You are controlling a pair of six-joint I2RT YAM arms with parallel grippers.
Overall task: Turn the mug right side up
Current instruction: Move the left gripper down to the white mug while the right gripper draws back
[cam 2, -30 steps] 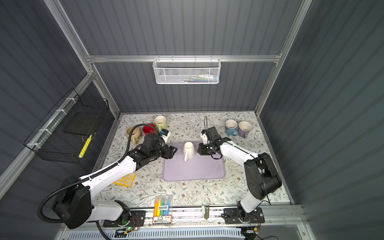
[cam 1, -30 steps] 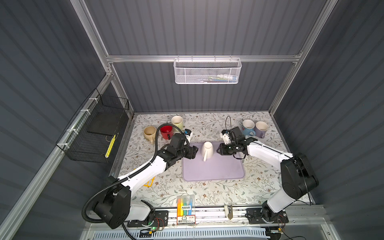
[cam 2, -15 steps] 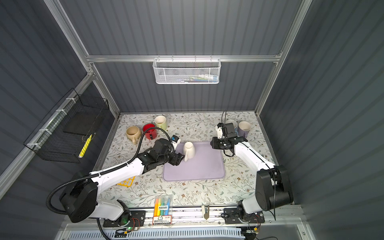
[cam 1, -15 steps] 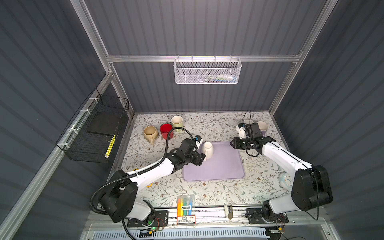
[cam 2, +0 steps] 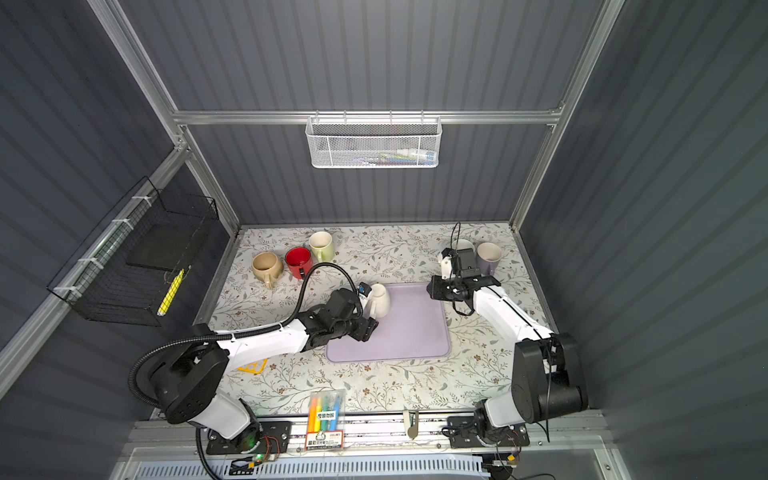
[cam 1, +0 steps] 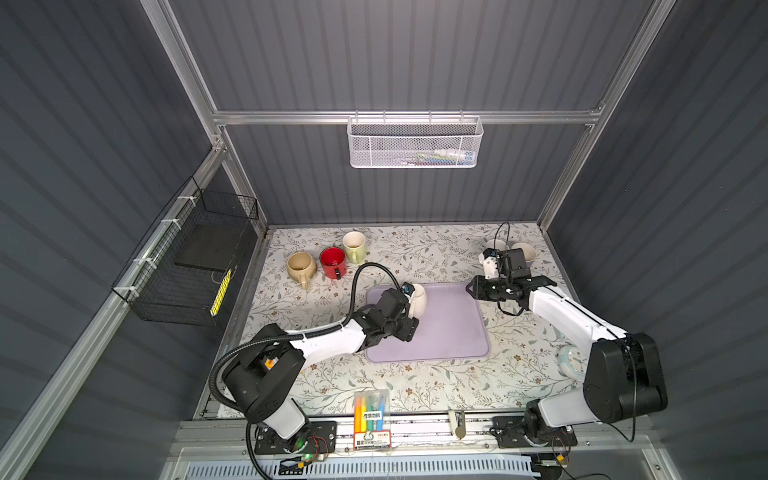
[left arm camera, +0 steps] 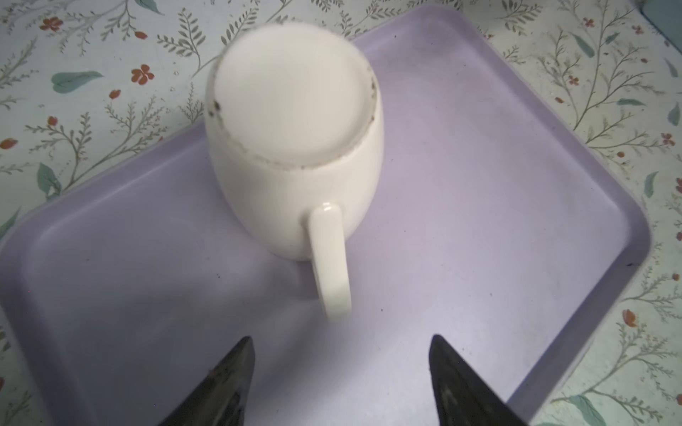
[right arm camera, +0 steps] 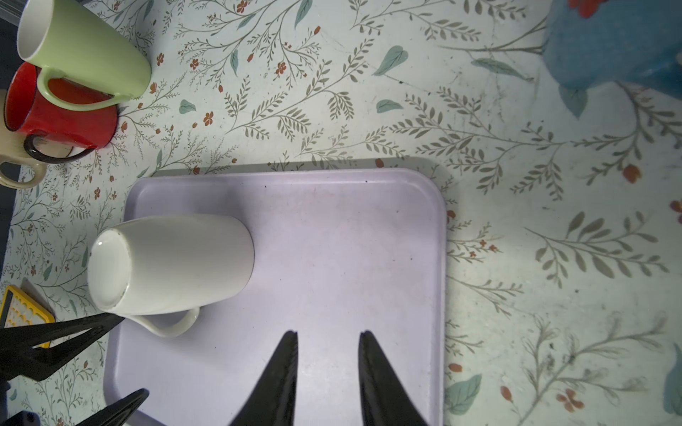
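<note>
White inverted mug (cam 1: pixel 419 300) sits near the tray's (cam 1: pixel 451 330) far edge, bare floor alongside.

It's a lab booth (aluminium frame (cam 1: pixel 407 117), grey walls (cam 1: pixel 374 62)).

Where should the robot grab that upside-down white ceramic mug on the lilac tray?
Probably by the looped handle. The white ceramic mug stands base-up on the lilac plastic tray, and its handle juts straight toward the open left gripper. The rounded body looks wider and slipperier, so coming from the handle side seems best.
</note>
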